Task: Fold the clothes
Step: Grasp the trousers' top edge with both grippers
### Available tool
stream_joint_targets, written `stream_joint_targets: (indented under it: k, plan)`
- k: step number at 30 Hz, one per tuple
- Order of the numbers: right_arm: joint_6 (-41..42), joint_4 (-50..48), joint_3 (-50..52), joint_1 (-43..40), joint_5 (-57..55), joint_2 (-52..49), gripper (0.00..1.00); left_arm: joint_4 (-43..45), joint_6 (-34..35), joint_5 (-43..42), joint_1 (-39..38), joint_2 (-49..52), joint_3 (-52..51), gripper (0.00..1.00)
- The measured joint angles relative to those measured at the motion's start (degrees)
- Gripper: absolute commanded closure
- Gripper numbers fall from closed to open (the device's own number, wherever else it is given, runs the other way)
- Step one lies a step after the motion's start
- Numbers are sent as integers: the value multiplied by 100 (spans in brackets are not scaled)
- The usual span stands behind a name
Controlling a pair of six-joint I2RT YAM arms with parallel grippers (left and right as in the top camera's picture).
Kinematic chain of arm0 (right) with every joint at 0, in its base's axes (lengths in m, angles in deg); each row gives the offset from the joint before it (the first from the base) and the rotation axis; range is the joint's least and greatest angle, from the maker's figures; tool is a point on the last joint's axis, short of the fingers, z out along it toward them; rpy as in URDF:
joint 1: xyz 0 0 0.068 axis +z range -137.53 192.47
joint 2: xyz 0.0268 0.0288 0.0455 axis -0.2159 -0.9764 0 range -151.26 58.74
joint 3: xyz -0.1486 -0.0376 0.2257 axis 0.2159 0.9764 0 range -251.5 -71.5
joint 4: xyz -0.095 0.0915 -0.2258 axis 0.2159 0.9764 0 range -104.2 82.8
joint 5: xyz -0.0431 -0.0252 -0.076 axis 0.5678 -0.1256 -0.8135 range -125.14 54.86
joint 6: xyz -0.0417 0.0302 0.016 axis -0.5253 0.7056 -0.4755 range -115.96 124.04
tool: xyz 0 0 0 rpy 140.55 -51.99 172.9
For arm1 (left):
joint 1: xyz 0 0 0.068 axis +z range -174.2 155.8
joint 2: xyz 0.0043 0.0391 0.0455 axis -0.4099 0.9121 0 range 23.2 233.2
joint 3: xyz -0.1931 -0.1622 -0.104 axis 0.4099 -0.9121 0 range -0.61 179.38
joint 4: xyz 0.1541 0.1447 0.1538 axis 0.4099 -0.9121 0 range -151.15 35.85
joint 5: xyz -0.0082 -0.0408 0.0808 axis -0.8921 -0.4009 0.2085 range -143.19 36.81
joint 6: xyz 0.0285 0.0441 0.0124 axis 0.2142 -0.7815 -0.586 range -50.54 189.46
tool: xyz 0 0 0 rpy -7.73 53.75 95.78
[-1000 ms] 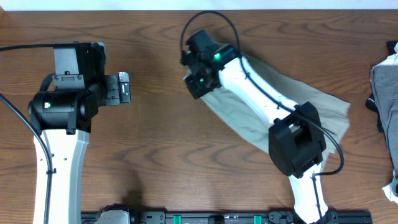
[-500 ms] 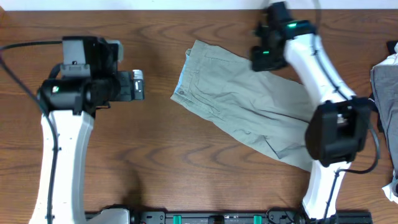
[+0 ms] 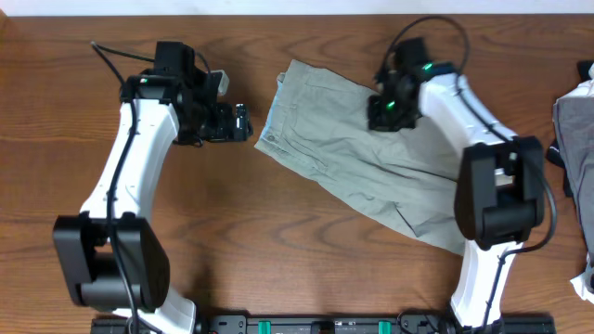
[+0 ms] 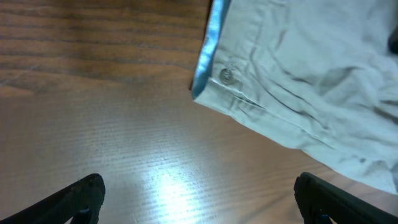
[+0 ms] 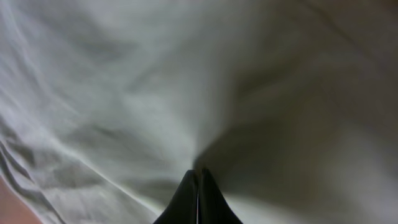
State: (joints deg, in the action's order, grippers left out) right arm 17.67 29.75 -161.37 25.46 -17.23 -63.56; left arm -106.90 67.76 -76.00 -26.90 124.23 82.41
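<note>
You are working with soft, light woven cloth: the clothes (image 3: 353,158) will drape and sag from any single pinch, and they are likely to drag and bunch on the wood instead of sliding as one flat sheet. Only the seams and the waistband (image 3: 278,107) offer any body, so those are the places to take hold, at two well-spaced points so that the edge stays straight as it lifts. The garment lies spread flat on the counter (image 3: 278,250), running on a slant from the waistband at upper centre down towards the lower right corner, near the base of your right arm. Your left gripper (image 3: 243,122) sits released, its fingers spread wide, well above bare wood just beside the waistband's outer corner but not touching it; the left wrist view shows the button (image 4: 227,74) and the pale blue lining edge close ahead. Your right gripper (image 3: 382,113) is down on the upper edge of the cloth, clenched, but it is not holding any of the fabric. A grey pile (image 3: 575,121) lies well apart at the right edge.
</note>
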Motion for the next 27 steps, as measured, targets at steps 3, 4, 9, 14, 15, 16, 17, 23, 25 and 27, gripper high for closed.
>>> stream_joint_targets:
  k: [3,4,9,14,15,16,17,23,25,27]
  plan:
    - [706,-756,553,308,13,0,99,26,-2,-2,0,61,0,2]
    - [901,-922,667,372,26,0,99,26,0,-2,0,59,0,2]
    - [1633,-1530,986,713,68,107,98,-57,0,-17,2,59,4,2]
    - [831,-1099,1012,1296,645,107,99,-149,0,-17,66,59,4,2]
    - [636,-946,1021,1401,772,107,99,-168,0,-15,87,59,4,2]
    - [474,-852,1021,1493,868,107,99,-186,0,-15,111,59,4,2]
    - [308,-748,1021,1561,990,107,99,-192,0,0,131,59,4,2]
    - [-638,544,859,1495,1130,107,99,-195,-2,249,157,116,4,2]
    - [-861,1062,750,1440,817,118,99,-197,-2,278,157,243,4,2]
    - [-1005,1217,675,1394,562,122,99,-192,-2,286,157,476,4,2]
